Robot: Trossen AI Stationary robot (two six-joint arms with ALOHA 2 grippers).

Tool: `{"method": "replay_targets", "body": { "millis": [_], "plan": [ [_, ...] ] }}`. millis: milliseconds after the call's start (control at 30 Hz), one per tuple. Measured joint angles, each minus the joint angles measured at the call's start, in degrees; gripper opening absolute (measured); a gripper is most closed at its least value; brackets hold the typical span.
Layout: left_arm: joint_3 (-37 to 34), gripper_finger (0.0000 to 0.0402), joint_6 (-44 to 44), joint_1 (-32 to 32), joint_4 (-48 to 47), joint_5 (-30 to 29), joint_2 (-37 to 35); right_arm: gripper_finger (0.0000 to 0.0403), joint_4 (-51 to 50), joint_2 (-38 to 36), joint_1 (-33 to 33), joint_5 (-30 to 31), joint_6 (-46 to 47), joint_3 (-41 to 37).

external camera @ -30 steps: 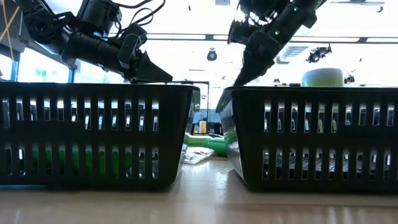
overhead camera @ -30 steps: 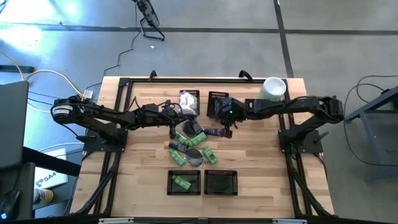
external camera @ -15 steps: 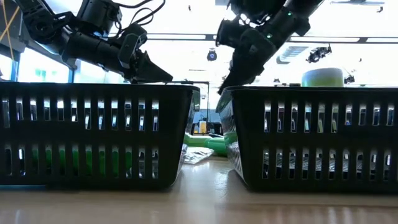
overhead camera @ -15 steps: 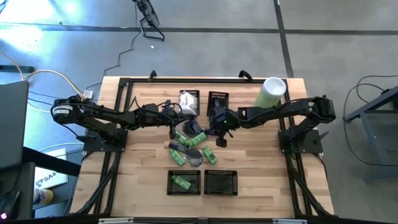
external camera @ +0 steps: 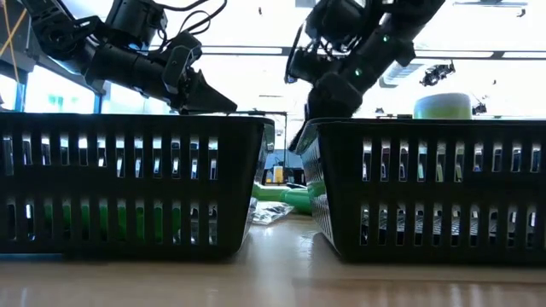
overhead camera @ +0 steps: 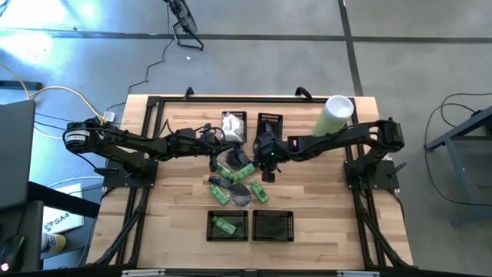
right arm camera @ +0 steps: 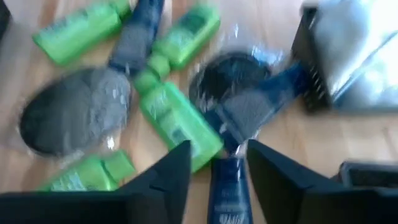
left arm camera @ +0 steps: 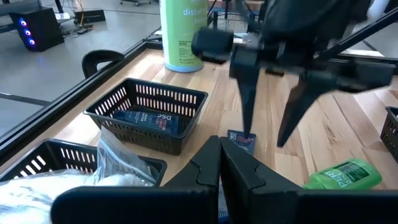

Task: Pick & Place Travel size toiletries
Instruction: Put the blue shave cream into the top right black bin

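Green bottles (overhead camera: 233,174), dark blue tubes (right arm camera: 231,186), a clear-wrapped piece (right arm camera: 231,74) and a grey disc (overhead camera: 241,194) lie in a heap at the middle of the wooden table (overhead camera: 323,208). Taking the heap as landmark: the right gripper (overhead camera: 268,171) hangs at its right edge, fingers spread, with a blue tube lying between them below, not pinched. The left gripper (overhead camera: 214,160) sits at the heap's left edge, fingers pressed together on nothing. Just beyond the heap stand two black baskets, one (overhead camera: 234,127) holding white packets (left arm camera: 118,155), the other (left arm camera: 149,112) holding a dark blue item (left arm camera: 151,120). On the near side of the heap are two more baskets; the left one (overhead camera: 229,225) holds a green bottle (overhead camera: 224,225). A tall pale-green cylinder (overhead camera: 335,114) stands well off to the far right.
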Motion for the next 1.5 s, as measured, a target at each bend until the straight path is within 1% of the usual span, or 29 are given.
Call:
{"method": "replay_targets", "body": {
  "millis": [67, 133, 200, 300, 533, 700, 867, 1033, 1233, 1333, 1500],
  "plan": [
    [0.0, 0.0006, 0.0, 0.0, -0.2, 0.0, 0.0, 0.0188, 0.4, 1.3, 0.0, -0.4, 0.2, 0.0],
    [0.0, 0.0006, 0.0, 0.0, -0.2, 0.0, 0.0, 0.0209, 0.3, 2.5, 0.0, -0.5, 0.2, 0.0],
    [0.0, 0.0006, 0.0, 0.0, -0.4, 0.0, 0.0, 0.0221, 0.9, 3.6, -0.1, -0.5, 0.2, 0.0],
    [0.0, 0.0006, 0.0, 0.0, -0.4, 0.0, 0.0, 0.0226, 1.7, 4.6, -0.6, -0.3, 0.3, 0.0],
    [0.0, 0.0006, 0.0, 0.0, -0.4, 0.0, 0.0, 0.0218, 2.1, 6.8, -2.7, -0.5, 0.3, 0.0],
    [0.0, 0.0006, 0.0, 0.0, -0.4, 0.0, 0.0, 0.0216, 1.8, 6.8, -3.6, -0.9, 0.1, 0.0],
    [0.0, 0.0006, 0.0, 0.0, -0.4, 0.0, 0.0, 0.0216, 2.4, 7.6, -3.8, -3.8, -0.1, 0.0],
    [0.0, 0.0006, 0.0, 0.0, -0.5, 0.0, 0.0, 0.0216, 3.5, 9.7, -3.8, -3.6, -0.2, 0.0],
    [0.0, 0.0006, 0.0, 0.0, -0.4, 0.0, 0.0, 0.0214, 3.6, 9.7, -3.8, -3.4, -1.2, 0.0],
    [0.0, 0.0006, 0.0, 0.0, -0.4, 0.0, 0.0, 0.02, 3.4, 9.7, -4.0, -3.4, -1.2, 0.0],
    [0.0, 0.0006, 0.0, 0.0, -0.5, 0.0, 0.0, 0.016, 2.8, 9.7, -4.2, -3.7, -1.2, 0.0]
  ]
}}
